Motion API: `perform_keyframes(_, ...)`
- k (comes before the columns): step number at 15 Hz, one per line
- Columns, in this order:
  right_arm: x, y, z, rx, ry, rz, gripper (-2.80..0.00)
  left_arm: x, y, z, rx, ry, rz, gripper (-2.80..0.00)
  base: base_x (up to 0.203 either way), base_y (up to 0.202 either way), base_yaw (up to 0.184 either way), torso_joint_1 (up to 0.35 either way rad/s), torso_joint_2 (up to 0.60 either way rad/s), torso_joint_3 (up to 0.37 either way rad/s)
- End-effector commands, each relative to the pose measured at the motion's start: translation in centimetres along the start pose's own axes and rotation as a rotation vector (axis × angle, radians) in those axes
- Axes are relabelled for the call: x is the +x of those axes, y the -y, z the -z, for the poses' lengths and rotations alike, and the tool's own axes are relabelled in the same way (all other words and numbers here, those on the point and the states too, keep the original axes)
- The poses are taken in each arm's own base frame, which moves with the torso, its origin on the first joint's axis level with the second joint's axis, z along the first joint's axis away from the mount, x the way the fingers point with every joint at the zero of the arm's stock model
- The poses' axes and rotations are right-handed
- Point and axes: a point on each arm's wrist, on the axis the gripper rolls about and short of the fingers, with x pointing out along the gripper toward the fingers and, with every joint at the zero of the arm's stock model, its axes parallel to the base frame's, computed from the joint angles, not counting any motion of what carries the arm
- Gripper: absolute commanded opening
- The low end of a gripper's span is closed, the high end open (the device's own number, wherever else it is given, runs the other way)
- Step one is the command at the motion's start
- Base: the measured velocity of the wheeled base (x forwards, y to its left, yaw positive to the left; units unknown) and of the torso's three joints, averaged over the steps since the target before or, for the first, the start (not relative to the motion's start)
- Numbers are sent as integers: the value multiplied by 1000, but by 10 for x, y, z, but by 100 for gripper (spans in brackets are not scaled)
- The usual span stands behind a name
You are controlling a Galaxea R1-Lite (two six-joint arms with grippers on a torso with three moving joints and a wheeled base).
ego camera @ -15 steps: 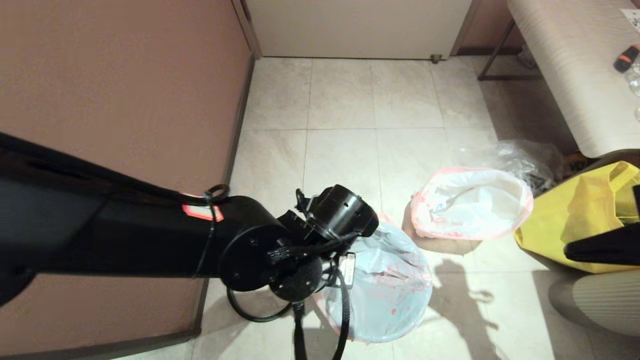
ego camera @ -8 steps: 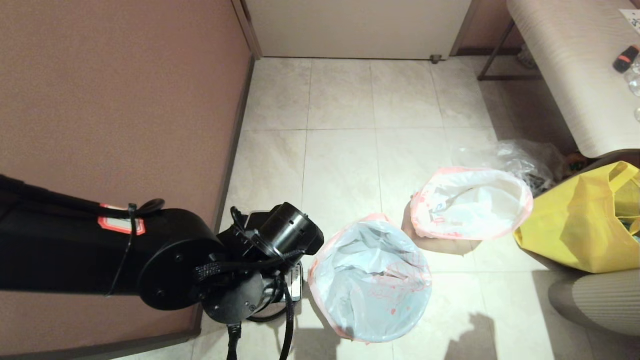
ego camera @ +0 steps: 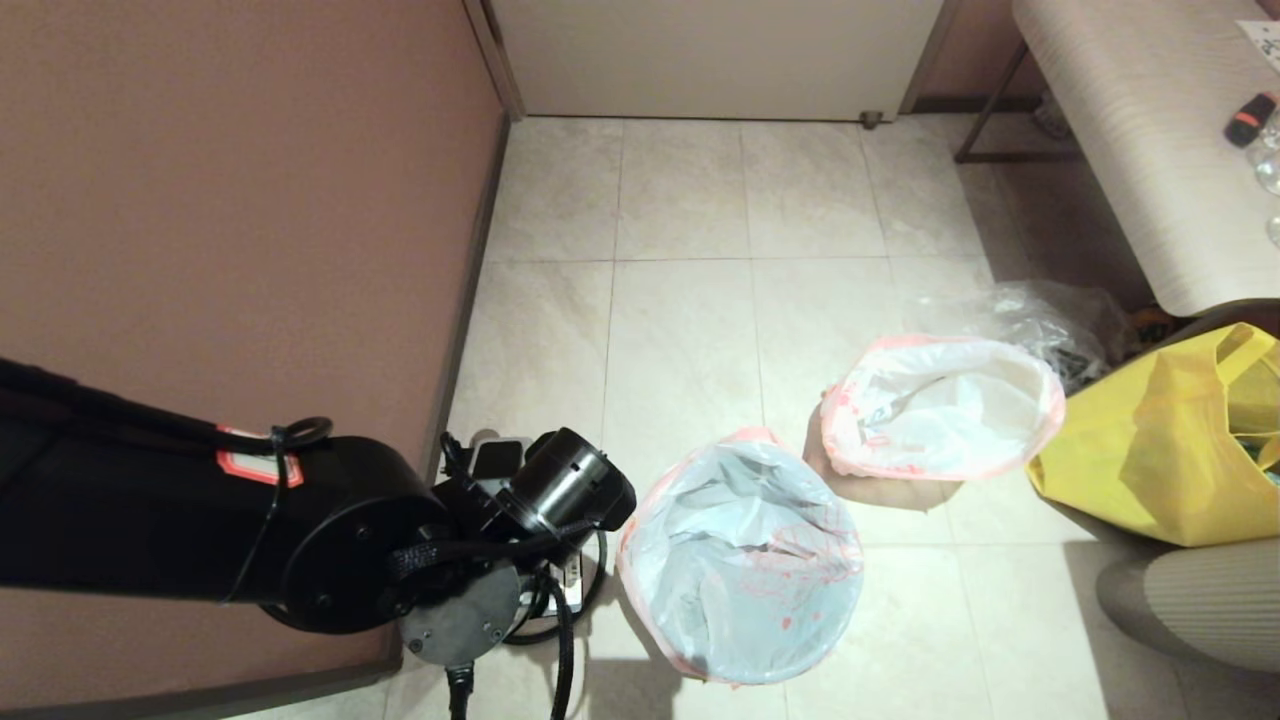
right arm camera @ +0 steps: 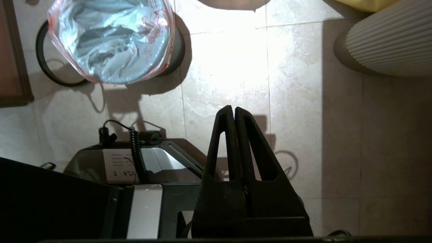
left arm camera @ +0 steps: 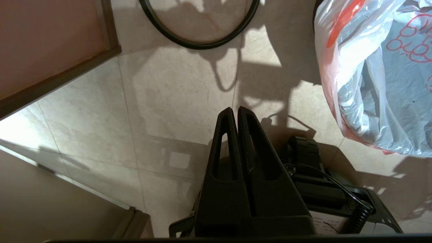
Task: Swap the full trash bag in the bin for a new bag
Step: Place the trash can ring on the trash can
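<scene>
Left arm [ego camera: 250,540] low over the floor [ego camera: 680,300] by the wall, just left of the bin [right arm camera: 175,50]. New bag [ego camera: 740,570] lining the bin, pink rim folded over its edge. Full trash bag [ego camera: 940,405] on the floor beyond and right of the bin, beside a yellow bag [ego camera: 1170,440]. Left hand [left arm camera: 235,113] clenched, fingers pressed together, empty, above bare tile. Right hand [right arm camera: 232,111] likewise clenched, empty, touching nothing.

The right claw [right arm camera: 234,109], fingers pressed together, hangs over tile near the new bag [right arm camera: 111,40].
</scene>
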Motion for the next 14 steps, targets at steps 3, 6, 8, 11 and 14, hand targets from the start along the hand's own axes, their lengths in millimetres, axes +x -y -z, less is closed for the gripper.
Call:
perform_keyframes(3,22,9,37,14,4,-34,-280,19,12,7,6,-13,-14,-280,0,0,0,0,0,0)
perform_keyframes(6,65,17,73,-37,110,-43,-280,52,31,20,34,-34,-38,-280,0,0,0,0,0,0)
perform_keyframes(8,90,22,88,-71,253,-17,-280,71,38,25,42,-48,-58,-280,0,0,0,0,0,0)
perform_keyframes(11,99,24,94,-138,352,21,-280,106,43,18,2,-60,-99,-280,0,0,0,0,0,0)
perform_keyframes(14,102,24,94,-155,405,22,-280,136,41,24,-9,-103,-156,-280,0,0,0,0,0,0)
